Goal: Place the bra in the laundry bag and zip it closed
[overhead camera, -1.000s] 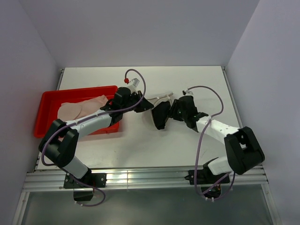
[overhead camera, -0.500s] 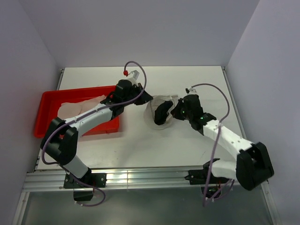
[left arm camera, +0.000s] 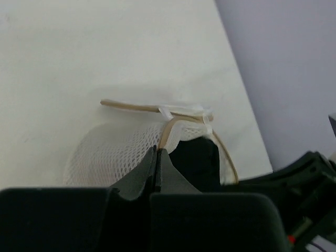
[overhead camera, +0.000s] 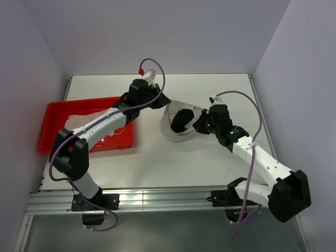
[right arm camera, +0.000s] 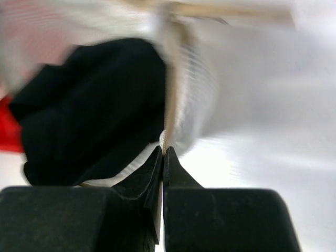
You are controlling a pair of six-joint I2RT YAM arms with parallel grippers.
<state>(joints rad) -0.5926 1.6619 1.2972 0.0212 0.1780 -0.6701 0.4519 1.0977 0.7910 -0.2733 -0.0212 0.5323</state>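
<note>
The laundry bag [overhead camera: 169, 126] is whitish mesh with a tan zipper rim, held stretched between both grippers above the table's middle. The black bra [overhead camera: 182, 119] sits inside it. My left gripper [overhead camera: 164, 103] is shut on the bag's rim at its far left side; in the left wrist view the gripper [left arm camera: 157, 151] pinches the tan rim, with mesh [left arm camera: 107, 155] to the left and the bra [left arm camera: 197, 160] to the right. My right gripper [overhead camera: 199, 124] is shut on the rim at the right side; in the right wrist view the gripper [right arm camera: 164, 151] pinches the zipper tape beside the bra [right arm camera: 89, 113].
A red plastic tray [overhead camera: 52, 111] stands at the left of the table, with a pale pink garment [overhead camera: 84, 122] in it, under my left arm. The tray's red shows at the left edge of the right wrist view [right arm camera: 8, 134]. Walls enclose the table on three sides.
Both grippers have moved up, the left also toward the far side. The bag's rim has spread wider between them. The right wrist view is blurred from motion.
</note>
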